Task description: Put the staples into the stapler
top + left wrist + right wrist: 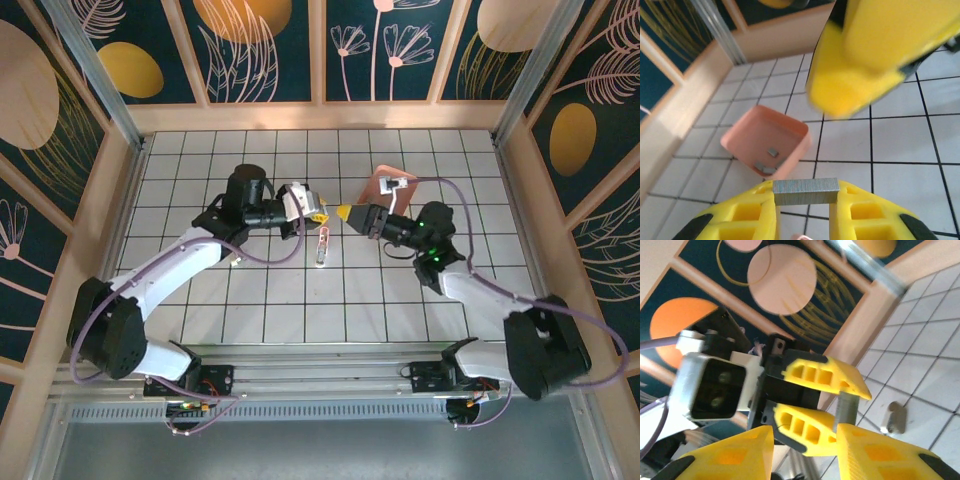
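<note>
So here's where I'm at. My left gripper is clamped on the staples, a short grey strip pinched crosswise between its two yellow tips and held in the air over the middle of the table. My right gripper sits nose to nose with it, tips nearly meeting. On the right wrist cam its fingers stand a bit apart with a clear gap and nothing gripped between them. The strip sits just past one of them, and I can't tell if it touches.

The stapler lies on the tiles dead centre, right below where the two grippers meet, its long side running from near edge to far edge. It's blurry on the wrist cam, so I can't tell whether it's open. The pink tray sits toward the far edge, right of centre, with a few loose staple bits on its floor.
</note>
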